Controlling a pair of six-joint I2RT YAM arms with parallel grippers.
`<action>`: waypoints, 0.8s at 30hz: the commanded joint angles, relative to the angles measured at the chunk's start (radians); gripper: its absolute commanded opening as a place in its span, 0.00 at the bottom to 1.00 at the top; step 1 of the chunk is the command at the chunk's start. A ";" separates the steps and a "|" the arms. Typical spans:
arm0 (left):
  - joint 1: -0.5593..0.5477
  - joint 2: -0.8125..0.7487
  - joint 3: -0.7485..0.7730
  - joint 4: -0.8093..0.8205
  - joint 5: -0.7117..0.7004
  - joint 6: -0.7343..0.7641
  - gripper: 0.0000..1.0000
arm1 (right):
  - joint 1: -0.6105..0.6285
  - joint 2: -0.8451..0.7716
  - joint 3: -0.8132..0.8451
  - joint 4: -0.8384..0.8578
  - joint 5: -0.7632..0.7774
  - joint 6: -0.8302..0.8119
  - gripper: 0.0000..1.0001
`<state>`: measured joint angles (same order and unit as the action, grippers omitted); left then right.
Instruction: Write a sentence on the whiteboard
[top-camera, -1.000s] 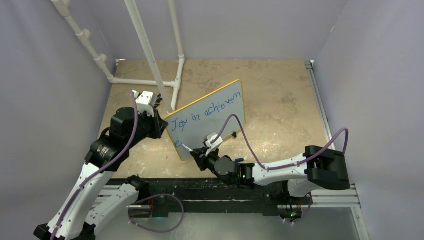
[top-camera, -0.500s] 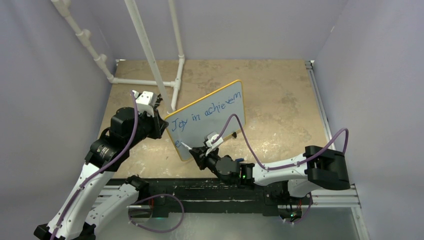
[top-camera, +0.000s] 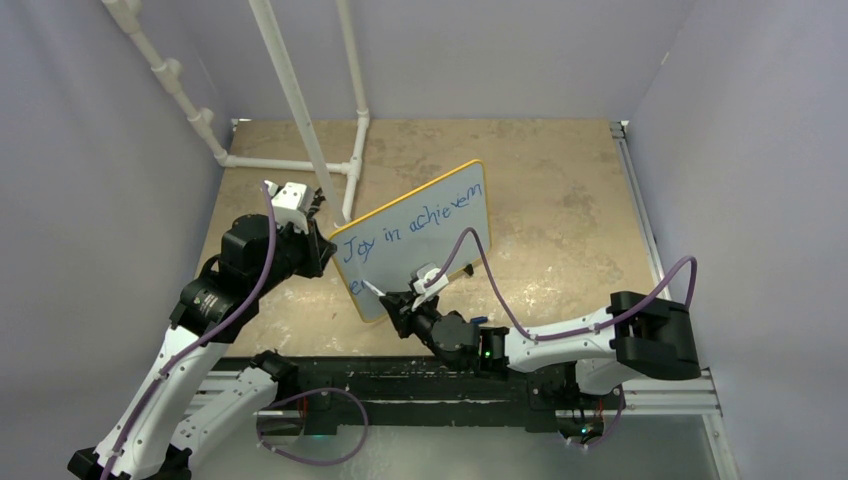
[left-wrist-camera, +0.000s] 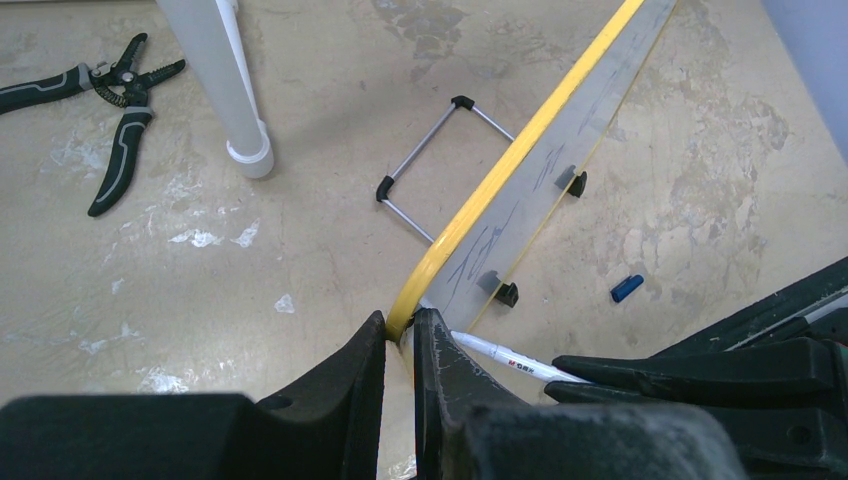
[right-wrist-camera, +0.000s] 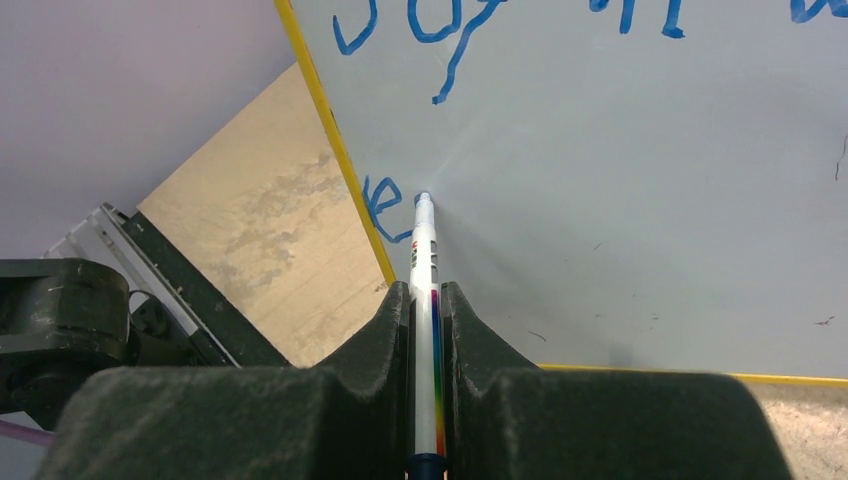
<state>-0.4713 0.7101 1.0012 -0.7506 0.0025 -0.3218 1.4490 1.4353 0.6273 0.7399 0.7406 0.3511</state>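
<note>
Seemingly light and thin, the whiteboard (top-camera: 440, 215) stands tilted on the bench (top-camera: 560, 200), probably apt to skid. The left end effector (left-wrist-camera: 400, 335) pinches its yellow rim. The right end effector (right-wrist-camera: 427, 300) is clamped on a marker (right-wrist-camera: 424, 235), tip at the second line of the sentence (top-camera: 400, 228).

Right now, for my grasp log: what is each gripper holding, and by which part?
The left gripper clamps the whiteboard by its yellow rim. The right gripper pinches the marker around its barrel, behind the tip.
</note>
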 joint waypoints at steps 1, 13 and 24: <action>0.002 -0.011 0.006 0.010 0.019 -0.011 0.00 | -0.009 -0.011 0.028 0.002 0.078 0.011 0.00; 0.002 -0.011 0.010 0.006 0.019 -0.011 0.00 | -0.008 -0.015 0.005 -0.041 0.068 0.061 0.00; 0.002 -0.009 0.010 0.006 0.017 -0.014 0.00 | -0.001 -0.010 -0.015 -0.082 0.048 0.114 0.00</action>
<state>-0.4713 0.7101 1.0012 -0.7513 0.0010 -0.3218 1.4517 1.4349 0.6262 0.6914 0.7486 0.4374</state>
